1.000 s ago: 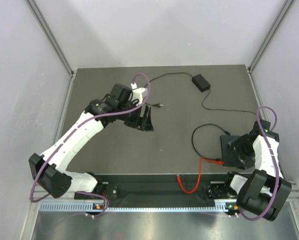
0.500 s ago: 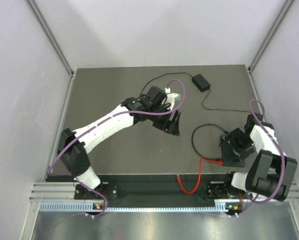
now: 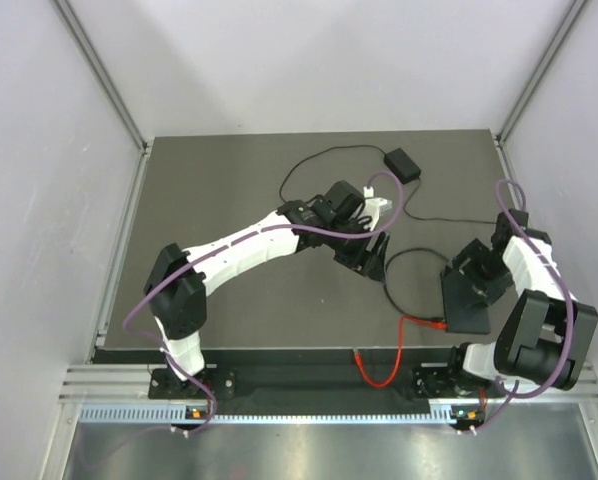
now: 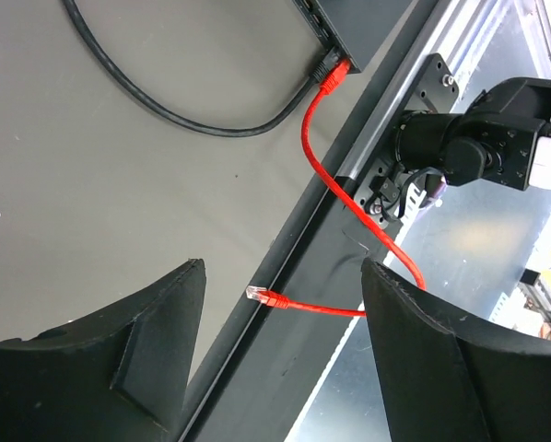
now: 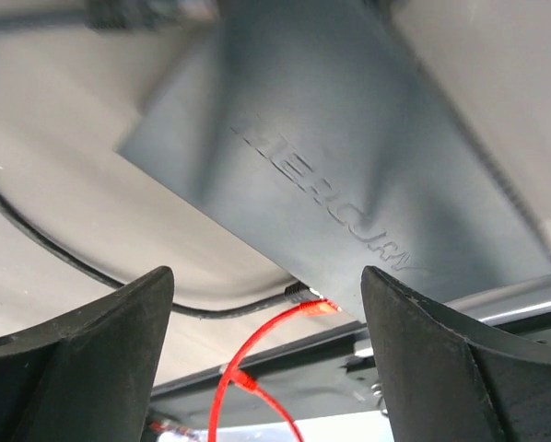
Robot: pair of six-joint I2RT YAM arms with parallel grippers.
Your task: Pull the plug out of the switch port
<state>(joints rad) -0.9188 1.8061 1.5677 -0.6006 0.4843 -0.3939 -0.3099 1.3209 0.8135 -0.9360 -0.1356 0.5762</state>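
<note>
The red plug is sitting in a port on the left-hand edge of the flat black switch, close to that edge's near corner, at the right side of the dark tabletop. Its long axis is lying flat along the tabletop, with the nose pointing into the box and the tail pointing left toward the middle. One red cable is running from it, dropping over the near edge of the tabletop and looping back to a single loose clear connector. Just beside the red plug, one black plug is occupying the neighbouring port, so two plugs are seated in all; its black cable is curving in a loop to the left. One small power brick is lying well apart at the far side. The left pincer is hovering over the middle of the tabletop with its jaws standing wide and gripping nothing. The right pincer is hanging directly above the switch, its jaws likewise spread wide and empty, straddling the lettered top face without touching it.
</note>
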